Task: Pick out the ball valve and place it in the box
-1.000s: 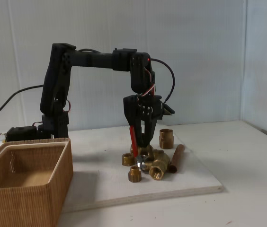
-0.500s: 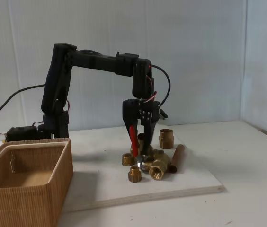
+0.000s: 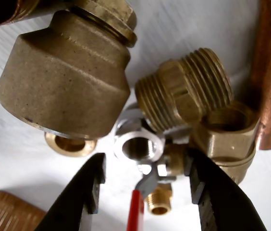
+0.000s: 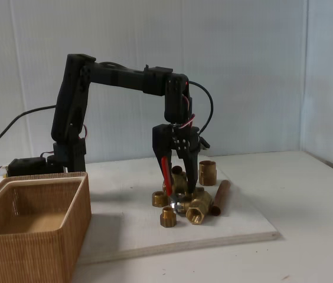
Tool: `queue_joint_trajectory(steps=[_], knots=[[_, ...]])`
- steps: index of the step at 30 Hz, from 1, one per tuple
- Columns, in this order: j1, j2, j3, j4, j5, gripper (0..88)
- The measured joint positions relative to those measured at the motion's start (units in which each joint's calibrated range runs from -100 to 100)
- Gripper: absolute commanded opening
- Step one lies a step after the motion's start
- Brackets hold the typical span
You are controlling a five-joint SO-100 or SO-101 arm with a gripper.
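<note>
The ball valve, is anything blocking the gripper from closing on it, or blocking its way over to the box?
Nothing sits between the open gripper and the ball valve; its fingers already straddle it. Other brass fittings crowd against the valve, though. Toward the box, the fixed view shows bare white board.

Copper tube (image 4: pixel 220 197), brass fittings (image 4: pixel 167 217) on white board (image 4: pixel 243 227).

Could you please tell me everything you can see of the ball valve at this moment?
The ball valve lies in the heap of brass fittings on the white board. In the wrist view it shows a silvery hexagonal threaded opening, a brass body and a flat red lever handle running toward the camera. The open gripper straddles it, its jaws on either side; contact cannot be told. In the fixed view the handle stands upward.
</note>
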Motion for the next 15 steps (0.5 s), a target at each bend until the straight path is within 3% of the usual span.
queue_joint_trajectory(steps=[15], knots=[[-1.56, 0.0, 4.27, -3.18, 0.0, 17.6]])
